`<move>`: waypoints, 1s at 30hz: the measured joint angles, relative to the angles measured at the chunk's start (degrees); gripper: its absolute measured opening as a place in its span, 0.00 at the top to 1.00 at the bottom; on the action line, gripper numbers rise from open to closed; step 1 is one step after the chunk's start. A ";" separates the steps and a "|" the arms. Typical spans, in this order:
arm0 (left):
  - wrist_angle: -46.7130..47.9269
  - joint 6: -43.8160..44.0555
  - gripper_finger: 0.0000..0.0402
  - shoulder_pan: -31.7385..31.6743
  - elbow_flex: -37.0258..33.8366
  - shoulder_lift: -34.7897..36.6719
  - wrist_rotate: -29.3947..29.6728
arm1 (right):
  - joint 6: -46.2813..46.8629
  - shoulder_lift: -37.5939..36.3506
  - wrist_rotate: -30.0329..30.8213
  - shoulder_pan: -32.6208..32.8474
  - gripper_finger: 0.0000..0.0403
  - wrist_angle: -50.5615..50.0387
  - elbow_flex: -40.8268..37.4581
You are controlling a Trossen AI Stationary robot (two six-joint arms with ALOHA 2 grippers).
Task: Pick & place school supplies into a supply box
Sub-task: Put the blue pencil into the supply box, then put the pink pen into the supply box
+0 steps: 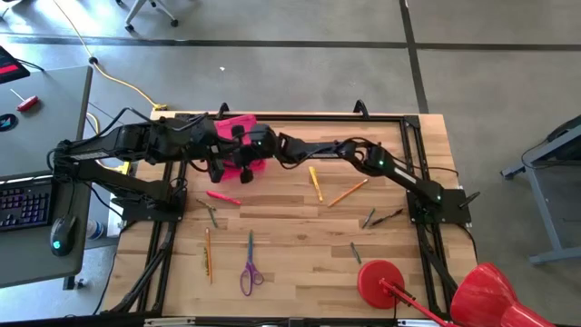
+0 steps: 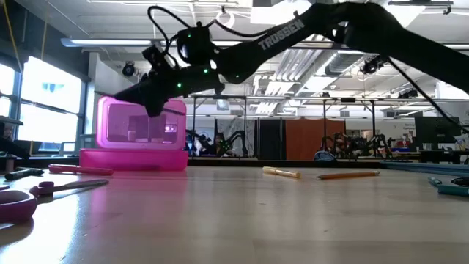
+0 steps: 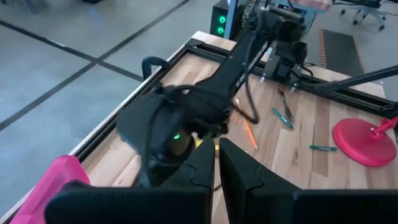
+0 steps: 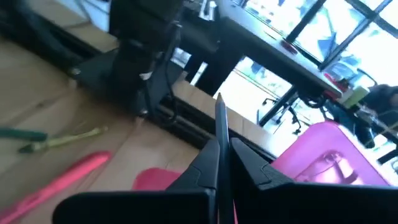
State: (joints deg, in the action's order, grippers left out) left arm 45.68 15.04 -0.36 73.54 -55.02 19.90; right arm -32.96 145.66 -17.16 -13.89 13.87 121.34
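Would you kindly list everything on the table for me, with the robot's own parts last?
supply box: 1, pink, far edge
pink pen: 1, before the box
yellow pencil: 1, centre
orange pencils: 2, centre and near left
grey pencil: 1, left
dark pens: 2, right
green pen: 1, near right
scissors: 1, purple, near edge
red disc: 1, near right
held pen: 1, dark, in right tool
right tool: shut on held pen, over box
left tool: slightly open, beside box

Counter is showing smooth, lightly glossy wooden planks; supply box is appearing as translucent, glossy pink plastic.
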 joint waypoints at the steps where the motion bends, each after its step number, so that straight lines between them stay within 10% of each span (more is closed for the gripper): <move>1: 0.12 0.01 0.86 0.00 0.00 0.00 0.02 | 1.28 1.08 0.00 -0.19 0.99 -0.06 0.67; 25: 6.44 0.82 0.86 0.00 0.00 0.00 1.05 | 1.97 5.22 6.27 1.21 0.83 0.64 1.18; 30: 9.20 2.79 0.86 0.00 0.00 0.20 1.07 | 1.43 2.84 15.84 6.49 0.82 -2.00 1.19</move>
State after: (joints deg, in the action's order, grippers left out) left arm 54.89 17.84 -0.36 73.54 -54.83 20.97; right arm -31.53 148.50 -1.32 -7.40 11.87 122.52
